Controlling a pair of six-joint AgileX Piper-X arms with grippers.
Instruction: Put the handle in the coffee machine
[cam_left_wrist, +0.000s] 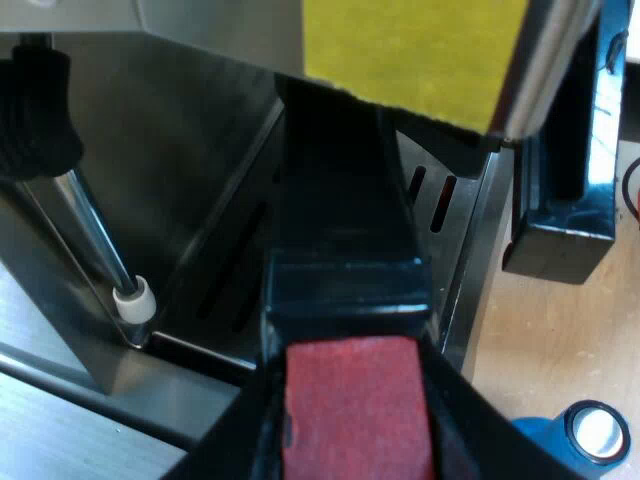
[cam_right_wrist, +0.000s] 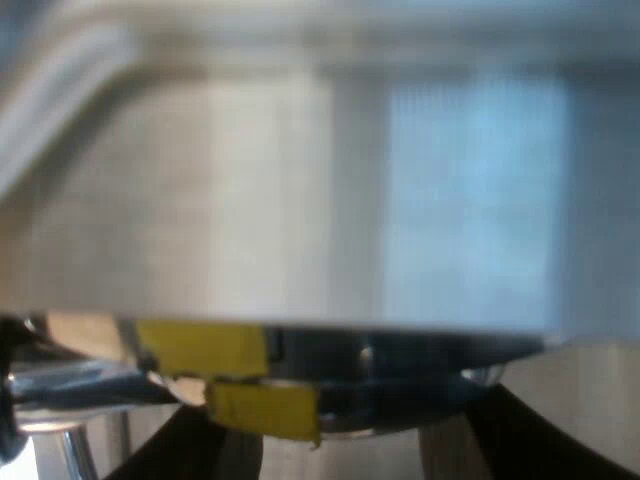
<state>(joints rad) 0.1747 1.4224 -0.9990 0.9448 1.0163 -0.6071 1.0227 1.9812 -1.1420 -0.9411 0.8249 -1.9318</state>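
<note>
Left hand is clamped on the handle, one black finger on each side of the red end. The dark part of the handle runs away from the hand, over the slotted drip tray, and goes in under a metal part at the coffee machine's front that has yellow tape stuck on it. The far end is hidden under there, so I can't tell if it's seated or locked in or just pushed up against it.

Beside the handle there's the steam wand, a shiny rod with a black knob up top and a white tip down near the tray. A blue tamper with a shiny metal face sits on the wooden tabletop just off the machine's corner.

Right hand is hanging right up against the machine's brushed metal front, fingers only partly open and gripping nothing. It's just below a round metal part with two more scraps of yellow tape on it. That view is really close in, so I can't make out what the round part is
</note>
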